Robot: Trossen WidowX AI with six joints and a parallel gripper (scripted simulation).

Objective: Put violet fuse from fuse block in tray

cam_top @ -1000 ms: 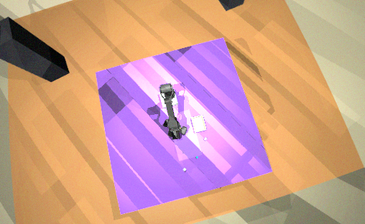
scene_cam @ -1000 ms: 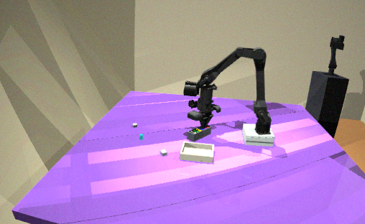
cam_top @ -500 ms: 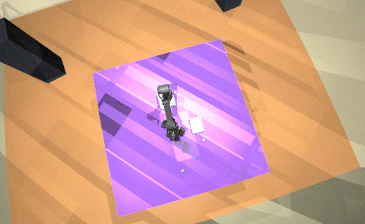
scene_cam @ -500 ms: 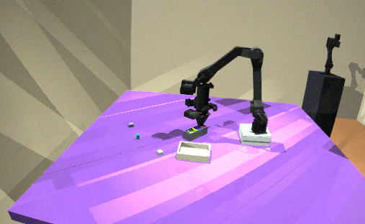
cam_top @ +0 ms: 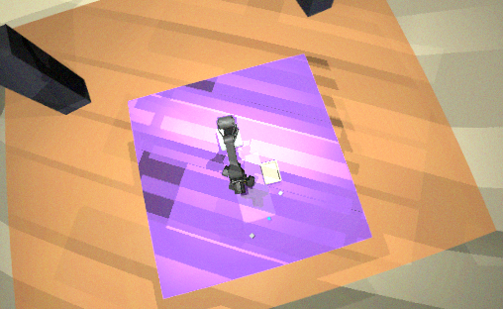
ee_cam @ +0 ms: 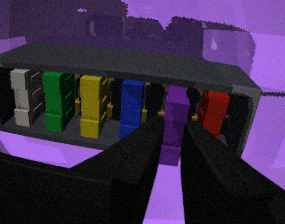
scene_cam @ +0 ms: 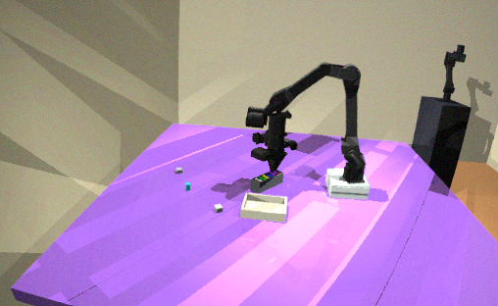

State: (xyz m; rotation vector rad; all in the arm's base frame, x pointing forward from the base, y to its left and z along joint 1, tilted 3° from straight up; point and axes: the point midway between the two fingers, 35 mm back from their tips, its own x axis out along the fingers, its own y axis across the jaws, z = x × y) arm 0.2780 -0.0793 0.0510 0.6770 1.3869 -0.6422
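- While the gripper (ee_cam: 171, 137) hangs over the fuse block (ee_cam: 126, 72), its fingers pinch the violet fuse (ee_cam: 175, 117).
- Violet fuse is partly out of its slot between the blue fuse (ee_cam: 132, 106) and the red fuse (ee_cam: 214, 112).
- Tray (scene_cam: 264, 207) lies just beside the block.

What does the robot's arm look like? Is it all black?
Yes. The arm is dark grey to black all over, made of slim rounded links with chunky joints, and it stands on a white block base. Its gripper has two broad, flat black fingers. No cables or markings show.
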